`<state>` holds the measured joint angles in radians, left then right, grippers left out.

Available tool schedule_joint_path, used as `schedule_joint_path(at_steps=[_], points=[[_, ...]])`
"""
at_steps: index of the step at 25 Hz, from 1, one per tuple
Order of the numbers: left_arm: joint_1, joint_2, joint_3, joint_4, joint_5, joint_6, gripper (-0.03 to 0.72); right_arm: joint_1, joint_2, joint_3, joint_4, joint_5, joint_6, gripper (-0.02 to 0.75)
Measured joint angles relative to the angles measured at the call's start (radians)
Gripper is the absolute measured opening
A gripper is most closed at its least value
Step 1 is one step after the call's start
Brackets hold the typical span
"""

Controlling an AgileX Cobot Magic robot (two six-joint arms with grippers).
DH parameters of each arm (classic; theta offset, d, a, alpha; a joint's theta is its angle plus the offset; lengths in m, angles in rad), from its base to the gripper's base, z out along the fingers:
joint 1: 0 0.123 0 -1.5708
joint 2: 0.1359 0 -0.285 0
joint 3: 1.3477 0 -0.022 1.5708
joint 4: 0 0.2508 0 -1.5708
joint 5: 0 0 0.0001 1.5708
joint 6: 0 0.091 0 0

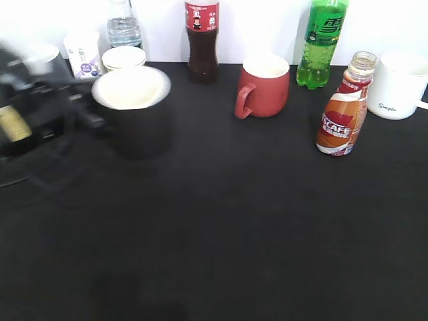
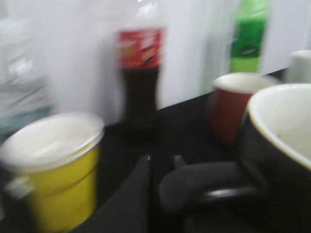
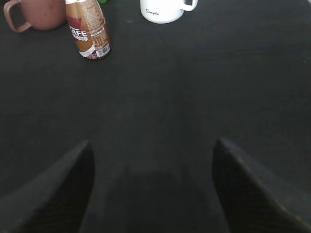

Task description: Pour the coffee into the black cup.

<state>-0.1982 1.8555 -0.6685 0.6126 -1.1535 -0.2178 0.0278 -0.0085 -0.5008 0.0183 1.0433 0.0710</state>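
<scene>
Your right claw [image 3: 153, 160], spread wide and empty, has the upright coffee [image 3: 89, 30] far and left; left claw's state is unclear.

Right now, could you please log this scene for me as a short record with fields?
black cup: upright, left of the table, white inside, empty as far as visible
coffee bottle: upright on the right, cap off, untouched
left gripper: at the black cup's handle; grip blurred
right gripper: open, above bare table
red mug: behind, between cup and bottle
</scene>
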Motion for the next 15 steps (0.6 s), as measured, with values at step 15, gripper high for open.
schedule_joint_path(at_steps=[15], points=[[-0.087,0.044,-0.027,-0.035,0.017,-0.037,0.062,0.000,0.663,0.184,0.273,-1.267,-0.326,0.588]])
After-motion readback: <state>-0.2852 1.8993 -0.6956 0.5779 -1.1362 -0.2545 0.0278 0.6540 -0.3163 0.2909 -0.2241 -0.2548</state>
